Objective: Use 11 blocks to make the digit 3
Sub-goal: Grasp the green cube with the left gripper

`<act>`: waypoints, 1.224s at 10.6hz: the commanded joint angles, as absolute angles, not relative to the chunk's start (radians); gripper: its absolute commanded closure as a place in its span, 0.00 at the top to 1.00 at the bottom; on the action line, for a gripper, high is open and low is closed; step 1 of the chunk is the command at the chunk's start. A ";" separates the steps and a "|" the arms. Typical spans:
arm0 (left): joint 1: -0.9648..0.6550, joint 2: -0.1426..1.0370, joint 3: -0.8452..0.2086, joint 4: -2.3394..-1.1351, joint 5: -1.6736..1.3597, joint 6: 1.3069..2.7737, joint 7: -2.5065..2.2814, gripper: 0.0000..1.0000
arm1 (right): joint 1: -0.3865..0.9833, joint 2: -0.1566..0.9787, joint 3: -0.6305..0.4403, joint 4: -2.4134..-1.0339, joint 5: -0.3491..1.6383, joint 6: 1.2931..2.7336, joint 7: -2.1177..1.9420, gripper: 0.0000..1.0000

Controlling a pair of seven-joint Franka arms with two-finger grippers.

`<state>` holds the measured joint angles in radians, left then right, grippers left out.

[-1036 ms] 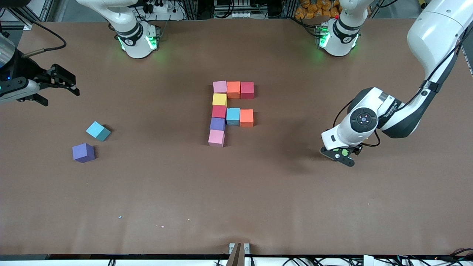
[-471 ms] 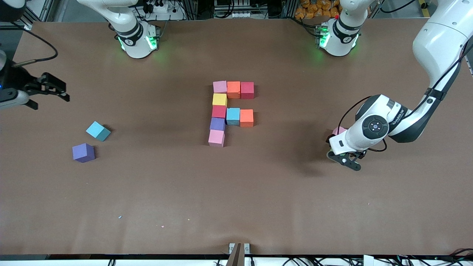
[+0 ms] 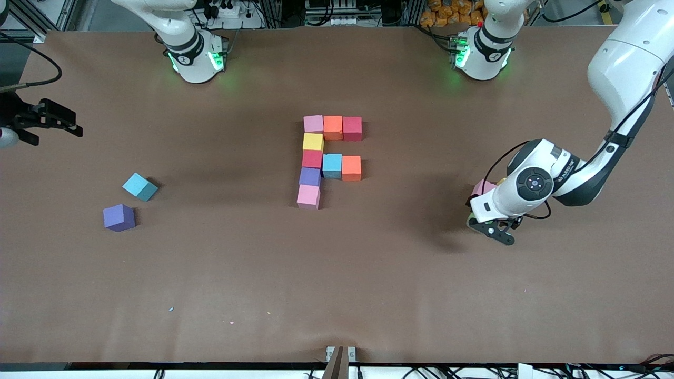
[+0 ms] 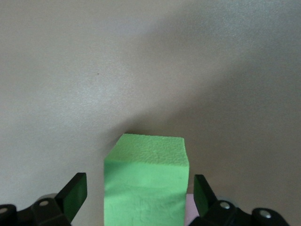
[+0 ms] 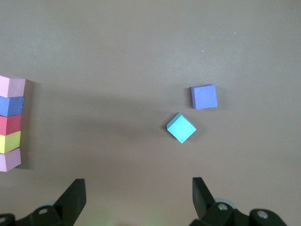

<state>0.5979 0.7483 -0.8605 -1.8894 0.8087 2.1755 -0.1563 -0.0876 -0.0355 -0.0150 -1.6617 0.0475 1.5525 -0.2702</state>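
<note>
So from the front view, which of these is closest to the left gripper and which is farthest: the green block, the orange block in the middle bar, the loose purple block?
1. green block: between the open fingers of the left gripper.
2. orange block: mid-table, end of the figure's middle bar.
3. loose purple block: toward the right arm's end, by the light blue block.

Your left arm comes in from its end of the table, elbow raised and forearm angled down, with the white wrist turned toward the table's middle. Its black two-finger left gripper point(image 3: 487, 223) sits low at the tabletop, fingers point(image 4: 75, 194) spread wide apart. Your right arm reaches out past its own end of the table; the black right gripper point(image 3: 45, 123) points almost straight down, high in the air there, fingers point(image 5: 75, 197) likewise spread wide, holding nothing.
</note>
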 commanded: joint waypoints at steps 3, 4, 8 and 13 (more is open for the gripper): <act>0.581 0.770 -0.830 -1.890 0.847 2.215 -0.172 1.00 | -0.101 -0.018 -0.003 -1.637 0.032 1.529 -0.261 1.00; 0.586 0.767 -0.830 -1.893 0.848 2.217 -0.172 0.97 | -0.103 -0.018 -0.003 -1.638 0.032 1.529 -0.261 1.00; 0.584 0.761 -0.831 -1.891 0.847 2.218 -0.257 0.45 | -0.103 -0.018 -0.003 -1.637 0.031 1.531 -0.261 1.00; 0.572 0.738 -0.891 -1.879 0.774 2.210 -0.519 0.00 | -0.104 -0.018 -0.003 -1.637 0.032 1.529 -0.261 1.00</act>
<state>0.5785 0.7641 -0.8721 -1.8759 0.8027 2.2123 -0.4073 -0.0877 -0.0278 -0.0151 -1.6601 0.0466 1.5480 -0.2701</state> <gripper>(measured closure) 0.410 0.000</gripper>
